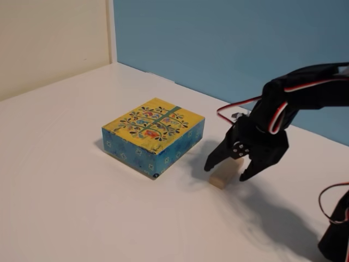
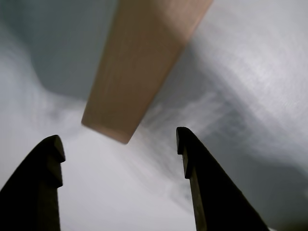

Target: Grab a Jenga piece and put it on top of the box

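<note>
Now end effector (image 1: 227, 171) spread over unmarked Jenga piece (image 1: 224, 177).

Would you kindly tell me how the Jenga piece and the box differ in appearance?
The Jenga piece is plain tan wood; the box is yellow on top with a tree pattern and blue sides. The piece is small and elongated; the box is far larger and squarish. Both rest on the white table.

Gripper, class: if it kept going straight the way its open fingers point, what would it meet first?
Most likely the Jenga piece, which lies on the table just ahead of the open gripper. In the wrist view the block sits between and beyond the fingertips, though depth is unclear.
</note>
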